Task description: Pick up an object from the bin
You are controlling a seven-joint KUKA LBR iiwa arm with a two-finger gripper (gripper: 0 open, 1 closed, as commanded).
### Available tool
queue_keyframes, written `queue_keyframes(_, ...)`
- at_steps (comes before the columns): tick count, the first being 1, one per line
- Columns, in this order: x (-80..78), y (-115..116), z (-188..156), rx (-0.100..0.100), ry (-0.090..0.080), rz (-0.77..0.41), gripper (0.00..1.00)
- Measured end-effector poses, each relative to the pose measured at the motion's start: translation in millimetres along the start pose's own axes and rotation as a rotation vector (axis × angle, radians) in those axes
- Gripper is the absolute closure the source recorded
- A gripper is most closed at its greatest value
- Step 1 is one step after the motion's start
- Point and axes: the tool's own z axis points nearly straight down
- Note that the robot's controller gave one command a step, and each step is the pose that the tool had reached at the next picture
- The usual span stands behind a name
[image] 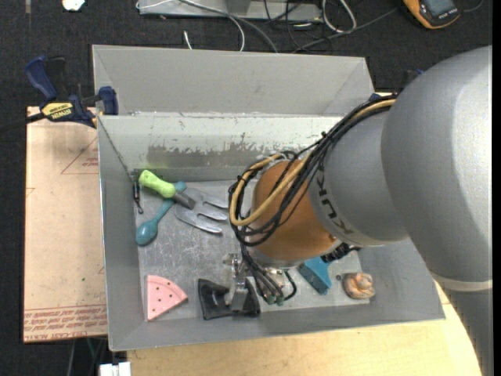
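Black wedge [213, 298] just beside gripper [239, 287]; arm [423, 163] lettered "KU"

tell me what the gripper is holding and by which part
Cannot be told: the gripper sits right over the black object at the front of the bin, but any grip is hidden.

Floor [117, 14]: dark, near-black, matte, with a fine pale speckle like carpet. Far side, centre: a flat grey piece of equipment [205, 0] lies on the floor, partly cut off at the edge of view. Black and pale cables [338, 23] loop over and beside it, trailing off to the right. Far right corner: a yellow-orange handheld device [429, 0] with a dark face. Far left: one small white scrap [73, 2], well apart from the rest.
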Motion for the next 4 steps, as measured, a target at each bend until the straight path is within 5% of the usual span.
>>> queue_keyframes(4, -0.9, 1.2, -69.6, -0.003, -0.002, 0.000, 1.00)
